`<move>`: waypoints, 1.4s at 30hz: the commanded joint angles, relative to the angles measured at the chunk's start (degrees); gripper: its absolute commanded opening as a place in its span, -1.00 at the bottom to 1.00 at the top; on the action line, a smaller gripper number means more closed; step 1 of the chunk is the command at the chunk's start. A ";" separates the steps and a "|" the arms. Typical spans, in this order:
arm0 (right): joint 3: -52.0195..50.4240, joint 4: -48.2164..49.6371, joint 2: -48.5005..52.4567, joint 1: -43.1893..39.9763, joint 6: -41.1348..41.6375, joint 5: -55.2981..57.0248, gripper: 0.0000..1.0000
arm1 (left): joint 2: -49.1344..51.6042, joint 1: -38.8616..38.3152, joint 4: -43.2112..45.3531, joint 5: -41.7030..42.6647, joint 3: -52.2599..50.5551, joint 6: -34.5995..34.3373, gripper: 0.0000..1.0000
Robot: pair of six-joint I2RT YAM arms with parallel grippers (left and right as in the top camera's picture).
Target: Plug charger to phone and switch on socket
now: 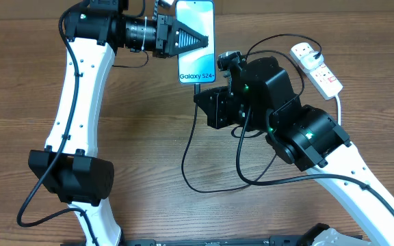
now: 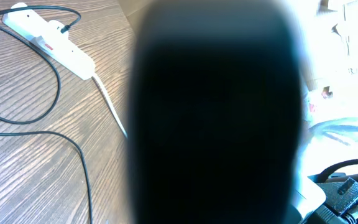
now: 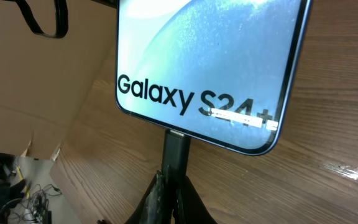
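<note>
The phone (image 1: pixel 197 41) with its light blue "Galaxy S24+" screen is held at the back of the table by my left gripper (image 1: pixel 198 39), which is shut on its side. In the left wrist view the phone (image 2: pixel 216 112) is a dark blur filling the middle. My right gripper (image 3: pixel 178 186) is shut on the charger's black plug tip (image 3: pixel 176 152), which meets the phone's (image 3: pixel 210 62) bottom edge. The black cable (image 1: pixel 187 157) loops over the table to the white adapter (image 1: pixel 306 49) in the socket (image 1: pixel 318 67). The socket's red switch markings (image 1: pixel 330 78) show.
The socket (image 2: pixel 48 40) and its thick white cord (image 2: pixel 110 112) lie on the wood table near the right back edge. Loose black cable (image 2: pixel 73 155) lies on the table in front and to the right of the phone. Cardboard and clutter (image 3: pixel 17 180) lie beyond the table edge.
</note>
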 commanded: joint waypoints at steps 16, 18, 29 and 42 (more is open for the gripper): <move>1.77 2.51 -0.55 -0.55 0.50 4.72 0.21 | -0.76 -0.42 -0.96 -0.85 0.48 -0.42 -0.92; 1.77 1.88 -0.55 -0.85 0.50 4.72 0.34 | -0.76 -0.09 -0.98 -3.43 0.48 -0.44 -0.92; 1.75 -9.88 -0.52 -12.00 2.19 4.79 0.80 | -0.20 -0.72 -7.30 -32.37 0.37 0.33 -0.92; 1.64 -22.23 1.44 -26.95 2.62 7.69 0.95 | 15.80 -7.89 -10.27 -32.30 0.37 6.60 -0.92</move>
